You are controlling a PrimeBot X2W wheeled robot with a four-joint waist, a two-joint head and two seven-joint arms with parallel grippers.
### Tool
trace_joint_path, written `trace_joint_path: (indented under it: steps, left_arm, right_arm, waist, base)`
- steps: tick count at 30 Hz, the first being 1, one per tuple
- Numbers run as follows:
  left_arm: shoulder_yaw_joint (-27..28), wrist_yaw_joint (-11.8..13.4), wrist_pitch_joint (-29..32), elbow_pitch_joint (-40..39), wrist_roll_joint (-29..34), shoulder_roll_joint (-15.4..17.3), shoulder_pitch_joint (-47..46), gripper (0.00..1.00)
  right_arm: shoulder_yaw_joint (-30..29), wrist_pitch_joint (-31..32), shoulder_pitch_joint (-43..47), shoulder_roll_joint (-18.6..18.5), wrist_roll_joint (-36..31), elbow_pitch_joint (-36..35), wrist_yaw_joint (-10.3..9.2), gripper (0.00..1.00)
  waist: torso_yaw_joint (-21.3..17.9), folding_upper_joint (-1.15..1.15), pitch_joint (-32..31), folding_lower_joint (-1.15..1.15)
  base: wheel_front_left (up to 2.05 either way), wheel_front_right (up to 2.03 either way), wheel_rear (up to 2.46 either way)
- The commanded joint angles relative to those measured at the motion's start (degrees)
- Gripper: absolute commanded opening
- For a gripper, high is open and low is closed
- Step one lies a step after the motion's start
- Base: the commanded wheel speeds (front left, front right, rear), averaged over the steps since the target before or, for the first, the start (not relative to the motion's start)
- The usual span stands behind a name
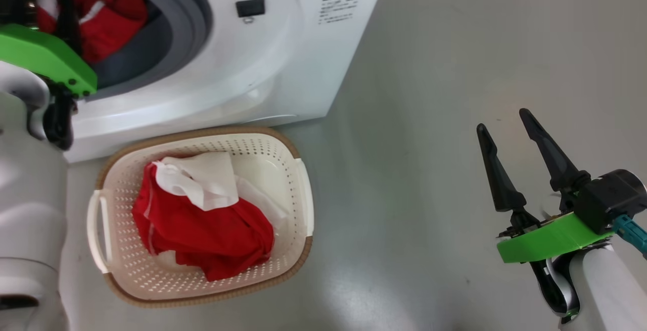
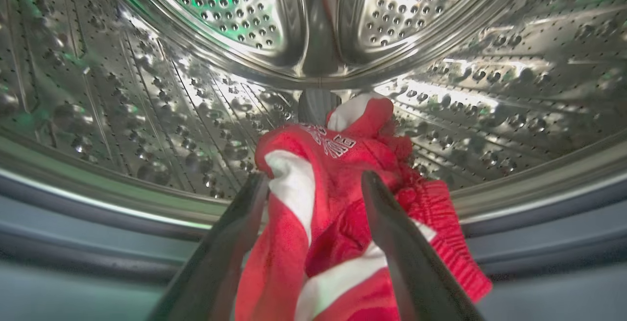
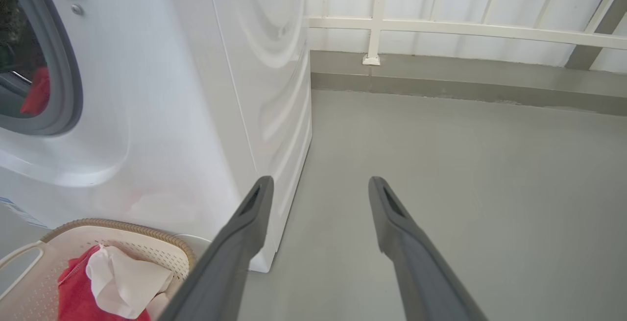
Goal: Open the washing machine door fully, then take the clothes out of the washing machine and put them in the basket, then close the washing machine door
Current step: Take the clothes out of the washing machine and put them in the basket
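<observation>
Red crumpled clothes [image 2: 338, 164]; dimpled steel drum [image 2: 147, 115].

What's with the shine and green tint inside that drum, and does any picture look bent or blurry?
Left wrist view: glare and green-tinted reflections on the drum, and the fingers of the left gripper blur. Right wrist view: the wide lens bows the edges of the washing machine. Head view: even light, a pale sheen on the floor.
</observation>
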Motion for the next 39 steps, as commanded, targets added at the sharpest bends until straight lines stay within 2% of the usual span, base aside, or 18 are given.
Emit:
trace_joint_path:
  steps: [1,7,10,12,17,21,34,39]
  left_arm:
    - [0.2,0.5,1.2,0.5,0.3,3.5,-1.4,1.00]
    - [-1.4,4.5,6.5,4.0,1.8,5.5,-3.7,1.00]
    - [-2.8,5.7,8.5,4.7,3.0,6.0,-3.7,1.00]
    - [-3.7,6.9,8.6,5.0,3.8,6.3,-3.9,0.00]
    - [-4.2,7.5,8.4,5.2,3.9,6.1,-4.0,0.00]
    - [-4.6,7.4,5.9,5.0,3.9,5.8,-3.8,0.00]
    - [-3.0,2.4,-3.5,3.5,-0.1,3.2,0.7,0.00]
    - [-4.0,1.9,-5.3,0.3,0.7,2.5,4.0,0.00]
  right_arm:
    - [1.2,-0.4,-0.1,-0.4,0.9,-1.2,0.02,1.00]
    - [1.8,-0.4,-0.6,0.4,1.2,-0.3,0.02,1.00]
    - [2.0,-0.4,-1.0,0.7,1.4,-0.1,0.02,1.00]
    - [1.9,-0.4,-1.1,0.8,1.4,0.0,0.02,1.00]
    - [1.7,-0.4,-0.9,1.0,1.5,0.3,0.02,1.00]
    - [1.4,-0.4,-0.7,1.0,1.6,0.5,0.02,1.00]
    - [0.9,-0.4,0.9,1.0,1.7,1.4,0.02,1.00]
    - [0.8,-0.4,1.8,0.9,1.7,1.8,0.02,1.00]
  waist:
    - [-1.2,0.00,1.1,0.00]
    - [-2.3,0.00,1.4,0.00]
    - [-2.8,0.00,1.6,0.00]
    - [-2.8,0.00,1.7,0.00]
    - [-2.6,0.00,1.4,0.00]
    - [-2.0,0.00,0.6,0.00]
    - [0.6,0.00,-4.6,0.00]
    - [1.8,0.00,-7.0,0.00]
  base:
    - [0.00,0.00,0.00]
    - [0.00,0.00,0.00]
    - [0.00,0.00,0.00]
    - [0.00,0.00,0.00]
    - [0.00,0.00,0.00]
    - [0.00,0.00,0.00]
    - [0.00,0.00,0.00]
    - [0.00,0.00,0.00]
